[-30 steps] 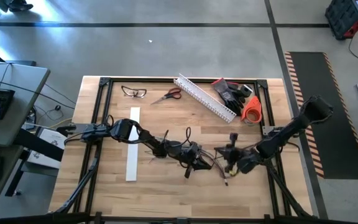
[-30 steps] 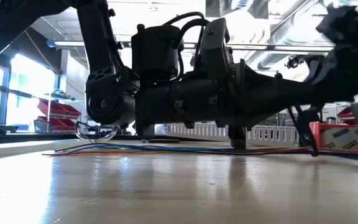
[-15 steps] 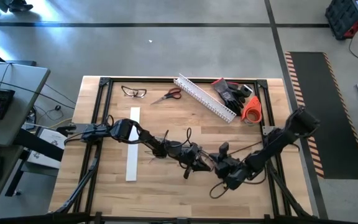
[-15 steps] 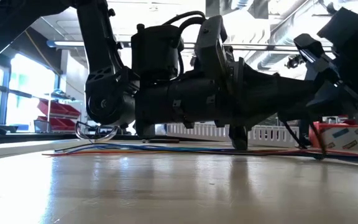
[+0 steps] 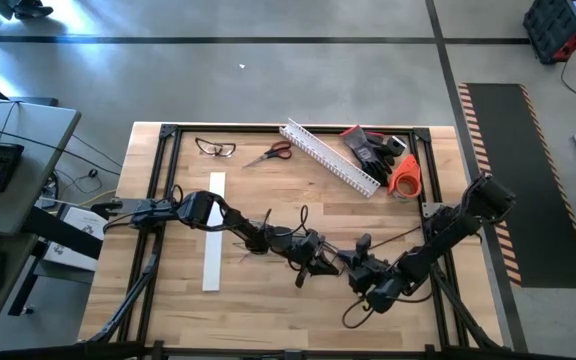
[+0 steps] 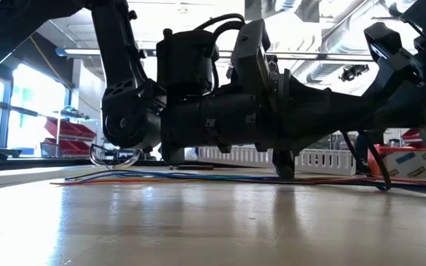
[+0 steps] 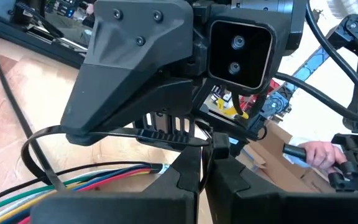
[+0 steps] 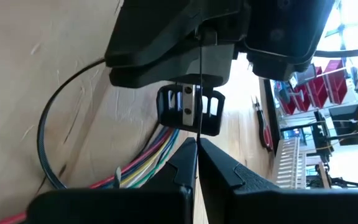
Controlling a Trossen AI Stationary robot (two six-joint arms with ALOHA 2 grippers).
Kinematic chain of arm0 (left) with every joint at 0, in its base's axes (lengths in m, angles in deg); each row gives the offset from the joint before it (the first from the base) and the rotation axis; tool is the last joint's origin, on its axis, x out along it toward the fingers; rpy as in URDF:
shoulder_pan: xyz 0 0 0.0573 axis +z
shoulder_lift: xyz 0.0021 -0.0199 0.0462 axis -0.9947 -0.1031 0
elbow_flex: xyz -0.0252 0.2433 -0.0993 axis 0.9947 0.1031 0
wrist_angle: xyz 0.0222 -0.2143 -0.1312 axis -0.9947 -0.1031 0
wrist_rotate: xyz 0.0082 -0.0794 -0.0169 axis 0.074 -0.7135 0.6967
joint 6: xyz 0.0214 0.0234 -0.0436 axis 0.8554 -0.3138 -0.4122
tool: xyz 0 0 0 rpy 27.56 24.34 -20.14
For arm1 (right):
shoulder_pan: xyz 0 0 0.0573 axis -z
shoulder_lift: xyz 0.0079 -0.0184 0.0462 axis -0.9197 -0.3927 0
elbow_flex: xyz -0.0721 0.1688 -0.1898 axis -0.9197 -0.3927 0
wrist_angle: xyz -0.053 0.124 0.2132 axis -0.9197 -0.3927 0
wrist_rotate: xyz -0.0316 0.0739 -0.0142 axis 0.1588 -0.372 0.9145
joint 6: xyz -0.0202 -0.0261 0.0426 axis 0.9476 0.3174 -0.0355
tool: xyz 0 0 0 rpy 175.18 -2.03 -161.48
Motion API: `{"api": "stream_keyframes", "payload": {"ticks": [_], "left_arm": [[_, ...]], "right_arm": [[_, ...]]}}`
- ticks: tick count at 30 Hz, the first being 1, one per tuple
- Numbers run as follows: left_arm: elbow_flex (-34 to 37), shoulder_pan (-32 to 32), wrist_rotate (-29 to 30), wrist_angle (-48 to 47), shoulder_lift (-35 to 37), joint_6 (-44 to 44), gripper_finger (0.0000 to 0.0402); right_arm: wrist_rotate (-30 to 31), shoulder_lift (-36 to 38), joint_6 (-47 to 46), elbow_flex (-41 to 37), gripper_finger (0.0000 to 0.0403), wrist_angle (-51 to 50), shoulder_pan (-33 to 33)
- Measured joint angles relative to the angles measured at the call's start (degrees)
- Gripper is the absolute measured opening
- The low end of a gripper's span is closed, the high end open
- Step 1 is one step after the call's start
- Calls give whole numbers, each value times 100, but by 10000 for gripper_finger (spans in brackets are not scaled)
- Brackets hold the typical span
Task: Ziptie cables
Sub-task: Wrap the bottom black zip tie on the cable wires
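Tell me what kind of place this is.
Probably a robotics lab or workshop: a wooden table in a black frame on a bare concrete floor, hazard-striped matting beside it, and red parts bins on shelving behind.

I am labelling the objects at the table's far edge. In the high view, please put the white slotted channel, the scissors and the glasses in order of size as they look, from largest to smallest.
1. White slotted channel: clearly the longest.
2. Scissors and glasses: they look about alike, so I would not rank one above the other.
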Motion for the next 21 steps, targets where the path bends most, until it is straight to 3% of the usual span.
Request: {"api": "stream_keyframes", "payload": {"ticks": [10,21], "left_arm": [[0,0,-32,2,0,4,0],[0,-3,-96,2,-2,-100,0]], "right_arm": [[-73,2,39,-6,0,192,20],[-88,4,894,-7,0,711,42]]}}
